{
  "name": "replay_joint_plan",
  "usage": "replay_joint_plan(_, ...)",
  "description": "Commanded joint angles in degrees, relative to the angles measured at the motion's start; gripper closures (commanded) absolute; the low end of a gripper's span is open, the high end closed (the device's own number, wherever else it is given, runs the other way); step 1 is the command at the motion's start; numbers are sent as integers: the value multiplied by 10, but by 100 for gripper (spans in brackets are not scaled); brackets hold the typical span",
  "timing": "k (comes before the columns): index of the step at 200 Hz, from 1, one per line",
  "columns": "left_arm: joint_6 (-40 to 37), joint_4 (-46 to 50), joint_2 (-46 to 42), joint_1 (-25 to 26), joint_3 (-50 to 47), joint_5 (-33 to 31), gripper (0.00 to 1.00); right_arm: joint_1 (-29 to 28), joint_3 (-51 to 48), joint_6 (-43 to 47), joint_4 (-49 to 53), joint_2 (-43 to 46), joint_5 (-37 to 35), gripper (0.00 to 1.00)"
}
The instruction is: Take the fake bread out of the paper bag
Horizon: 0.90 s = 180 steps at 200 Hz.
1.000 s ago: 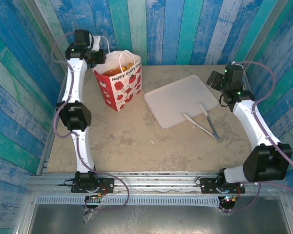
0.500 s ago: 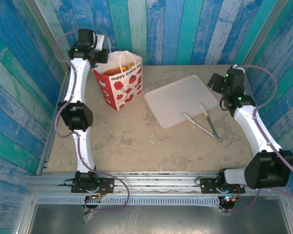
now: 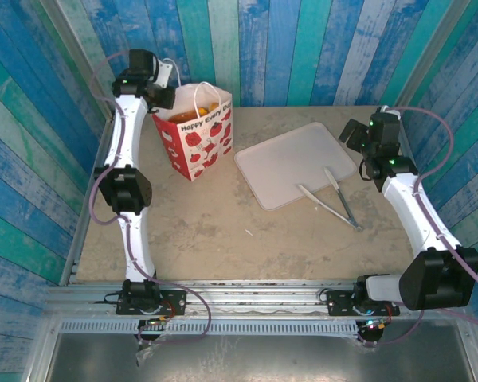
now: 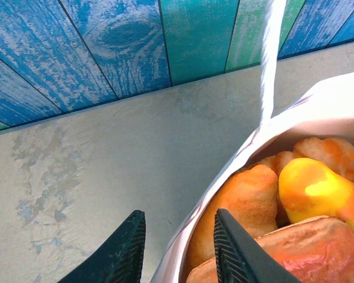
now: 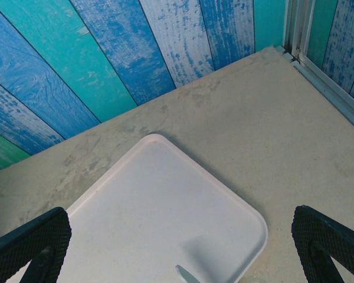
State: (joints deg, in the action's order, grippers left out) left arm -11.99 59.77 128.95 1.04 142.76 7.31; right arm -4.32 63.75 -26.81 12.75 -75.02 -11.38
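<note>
Left wrist view: the bag [image 4: 318, 103] runs off the right and bottom edges, its handle [image 4: 270, 59] off the top. The bread [image 4: 248, 200] is cut at lower right, with lower pieces buried. From above, the bread's kinds are too small to tell. Right wrist view: the bottom edge cuts the tray [image 5: 165, 218] and tongs [image 5: 184, 274].

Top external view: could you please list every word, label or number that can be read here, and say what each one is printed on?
"Happy Every Day": printed near the top edge of the paper bag, on its front.
No other text can be read: the tray and the tongs show no lettering, and any marks on the arms are too small to read.
</note>
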Motion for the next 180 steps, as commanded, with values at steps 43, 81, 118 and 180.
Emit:
replay_joint_plan(43,-13,-6,46,1,14,6,71,1,-13,-3,-6,28,-11,0)
replay_joint_plan(81,-12,-11,56,1,18,9,81,1,-19,1,-8,39,-23,0)
replay_joint_plan(118,-9,-38,48,2,20,1,97,0,-38,1,-35,51,-12,0)
replay_joint_plan(180,-33,-131,16,3,22,13,100,0,-122,21,-142,86,-9,0)
